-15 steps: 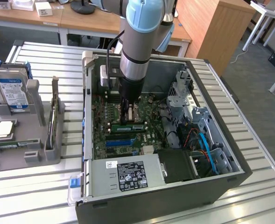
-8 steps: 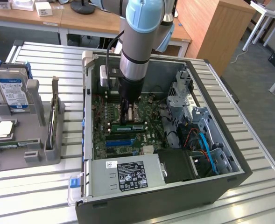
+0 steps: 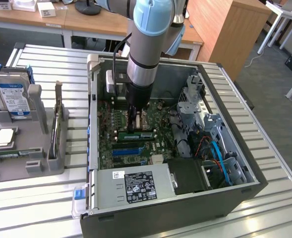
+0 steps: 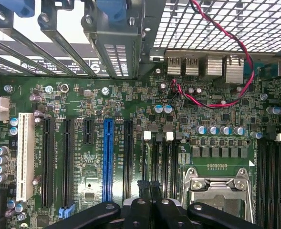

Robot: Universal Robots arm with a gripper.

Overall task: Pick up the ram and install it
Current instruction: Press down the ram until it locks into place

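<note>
Inside the open computer case (image 3: 160,220), above the motherboard (image 3: 108,144), I am holding my gripper (image 3: 133,124) pointing straight down, with the arm reaching in from overhead. In the wrist view my gripper (image 4: 148,183) is showing its two black fingers (image 4: 142,188) pressed together, with no board showing between them.

The ram (image 3: 136,135) is sitting on the motherboard directly under my fingertips. It is a narrow green stick with a white label, running across the board from the exterior view's left to its right. It is standing on its long edge, in line with the memory slots. Whether my fingertips are touching its top edge cannot be determined, because the fingers are covering that spot in the wrist view.

Reference points around the work area:
- The blue expansion slot (image 4: 107,160) is lying near my fingers, among the black slots.
- The processor socket (image 4: 220,191), with its metal frame, is sitting just beside my fingers on the other side.
- A red and black wire pair (image 4: 226,38) is looping over the rear connectors.
- The power supply (image 3: 136,186) is occupying the near end of the case.

Outside the case, towards the exterior view's left, a grey holder (image 3: 36,163) is resting on the slatted table (image 3: 46,198). It is carrying a hard drive (image 3: 11,96) and a square processor chip (image 3: 3,137), both well apart from my gripper.
</note>
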